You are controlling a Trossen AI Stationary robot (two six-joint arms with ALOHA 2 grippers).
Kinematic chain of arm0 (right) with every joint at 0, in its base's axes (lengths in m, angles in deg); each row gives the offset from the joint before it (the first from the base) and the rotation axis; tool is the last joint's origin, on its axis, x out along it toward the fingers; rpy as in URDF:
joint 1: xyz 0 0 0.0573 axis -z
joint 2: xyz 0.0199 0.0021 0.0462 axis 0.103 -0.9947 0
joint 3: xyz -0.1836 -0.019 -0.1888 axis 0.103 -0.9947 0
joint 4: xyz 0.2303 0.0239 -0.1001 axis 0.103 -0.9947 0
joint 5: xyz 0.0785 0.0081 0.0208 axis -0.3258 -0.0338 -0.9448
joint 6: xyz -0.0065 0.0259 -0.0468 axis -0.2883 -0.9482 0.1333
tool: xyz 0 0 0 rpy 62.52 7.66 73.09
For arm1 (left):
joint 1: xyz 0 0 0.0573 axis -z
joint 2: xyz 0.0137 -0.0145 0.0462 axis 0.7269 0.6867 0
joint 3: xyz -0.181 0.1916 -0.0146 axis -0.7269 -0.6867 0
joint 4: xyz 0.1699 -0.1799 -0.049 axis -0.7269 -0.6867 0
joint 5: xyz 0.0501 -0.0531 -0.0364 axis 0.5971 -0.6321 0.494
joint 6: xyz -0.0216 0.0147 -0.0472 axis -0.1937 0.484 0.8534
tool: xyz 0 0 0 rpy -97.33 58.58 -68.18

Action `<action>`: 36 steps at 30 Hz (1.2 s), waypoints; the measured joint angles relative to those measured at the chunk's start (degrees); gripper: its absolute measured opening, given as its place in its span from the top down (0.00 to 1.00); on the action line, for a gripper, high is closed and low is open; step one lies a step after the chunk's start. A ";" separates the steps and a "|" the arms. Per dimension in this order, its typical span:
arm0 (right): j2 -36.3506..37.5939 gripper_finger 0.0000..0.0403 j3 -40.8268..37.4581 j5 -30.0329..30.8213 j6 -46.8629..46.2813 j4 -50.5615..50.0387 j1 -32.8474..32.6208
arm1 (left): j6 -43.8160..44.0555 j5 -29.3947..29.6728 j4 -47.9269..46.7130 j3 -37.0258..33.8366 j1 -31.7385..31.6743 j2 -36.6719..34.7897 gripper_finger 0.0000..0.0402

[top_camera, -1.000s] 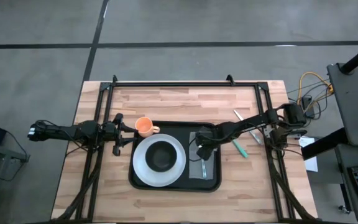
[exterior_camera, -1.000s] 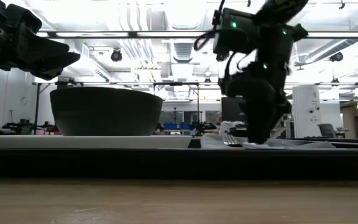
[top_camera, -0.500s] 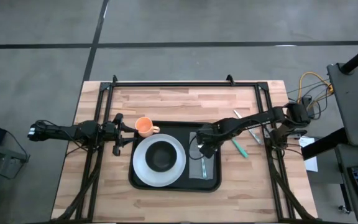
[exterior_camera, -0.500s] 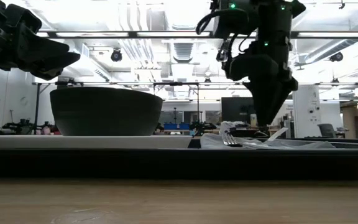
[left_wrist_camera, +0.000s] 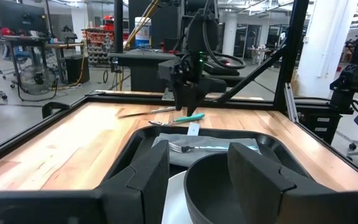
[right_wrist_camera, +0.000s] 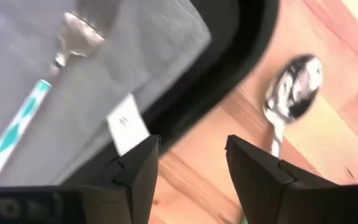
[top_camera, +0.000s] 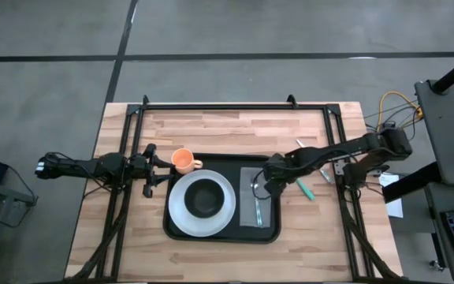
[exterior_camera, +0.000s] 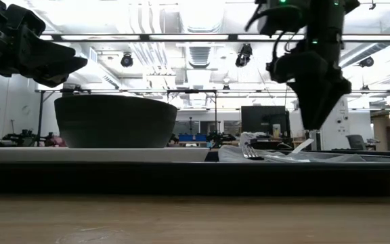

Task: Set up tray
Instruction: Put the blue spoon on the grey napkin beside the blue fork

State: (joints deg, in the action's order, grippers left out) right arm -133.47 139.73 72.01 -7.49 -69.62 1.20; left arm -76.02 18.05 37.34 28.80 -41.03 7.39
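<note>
Right gripper (top_camera: 268, 186), fingers parted and empty, hovers over the tray (top_camera: 273, 233) rim; reaching for the spoon (right_wrist_camera: 288, 81), it could snag the napkin (top_camera: 258, 207).

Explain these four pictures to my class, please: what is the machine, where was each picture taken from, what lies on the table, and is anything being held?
The machine is a robot with two dark arms at a wooden table, each ending in a two-finger gripper. One picture looks straight down from above, one looks level across the tabletop, and two come from cameras on the arms' wrists.

On the table lies a black tray. In it sit a white plate carrying a dark bowl, and a grey napkin with a fork on it. An orange cup stands on the tray. A spoon and a teal-handled utensil lie on the wood.

The right gripper hovers at the tray's edge, open and empty. The left gripper waits near the cup, also open. Nothing is held.
</note>
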 joint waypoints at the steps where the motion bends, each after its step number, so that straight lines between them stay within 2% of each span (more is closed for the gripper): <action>1: 0.93 0.56 -0.93 0.00 -0.40 0.02 0.00 | 0.02 0.00 0.02 0.00 0.00 -0.02 0.64; 14: 10.38 0.54 -9.68 -0.36 -8.18 0.00 0.00 | 0.02 0.00 0.02 0.00 -0.02 -0.02 0.64; 20: 10.95 0.54 -13.01 -0.69 -11.91 -0.05 0.00 | 0.01 0.00 0.02 0.00 -0.02 -0.02 0.64; 30: 10.93 0.54 -14.78 -0.70 -13.13 0.31 0.00 | 0.02 0.00 0.00 0.00 0.00 -0.02 0.64; 36: 10.93 0.55 -18.89 -3.10 -15.52 4.47 0.00 | 0.00 0.00 0.02 0.00 0.00 -0.02 0.64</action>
State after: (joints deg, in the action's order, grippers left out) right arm -122.54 120.85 68.91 -23.01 -65.16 1.20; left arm -76.02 18.05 37.36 28.80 -41.02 7.37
